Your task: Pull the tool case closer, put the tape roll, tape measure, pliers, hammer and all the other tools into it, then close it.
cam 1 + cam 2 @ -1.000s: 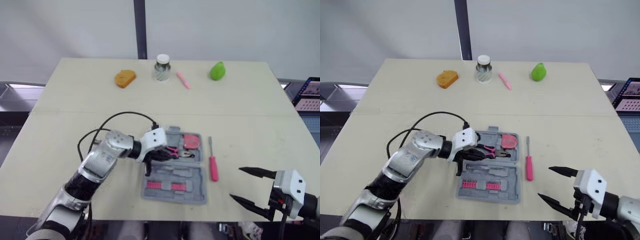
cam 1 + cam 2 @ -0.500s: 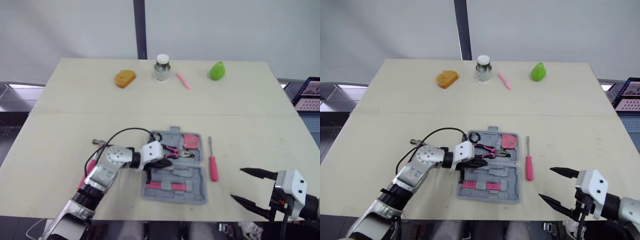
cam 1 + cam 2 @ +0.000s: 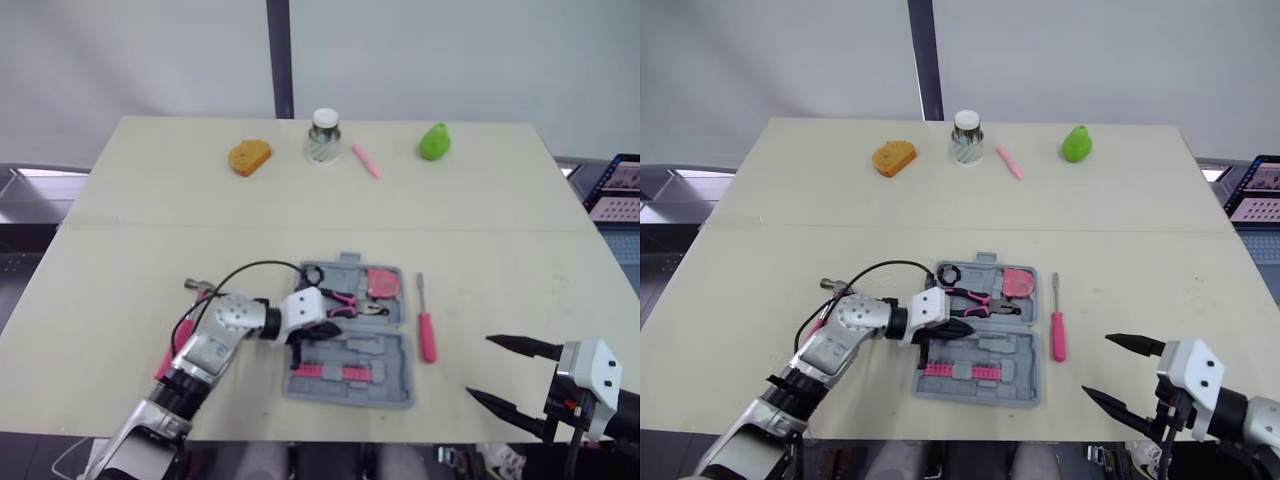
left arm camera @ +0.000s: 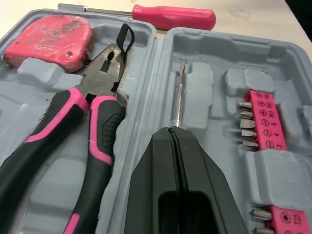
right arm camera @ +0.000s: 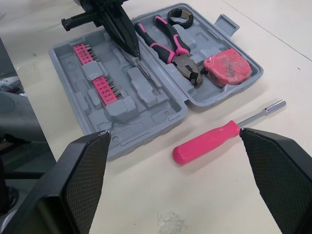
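I'm looking down over the table (image 3: 500,230); the tool case (image 3: 380,352) is lying open near the front edge, about the middle. The left gripper (image 4: 171,131) is reaching into it from the left; its two black fingers are pressing flat together, no gap between them. The tips are sitting right at the end of a thin metal shaft (image 4: 181,90) lying in a groove of the near half; I cannot tell whether they are pinching it.

The pliers (image 4: 92,122) are resting in the far half, just beside the fingers; the pink tape measure (image 4: 48,41) is sitting past their nose, and the black tape roll (image 5: 171,16) is in the far left corner. Pink bit strips (image 4: 265,119) are sitting in the near half.

The pink screwdriver (image 3: 427,335) is lying on the table just beside the case on the right, not touching it. The hammer (image 3: 828,284) is lying out on the table on the left, partly under the left arm.

The right gripper (image 3: 478,367) is hanging near the front right of the table, claw spread wide and empty, apart from the case. A jar (image 3: 324,135) and a green fruit (image 3: 434,142) are standing along the far edge.
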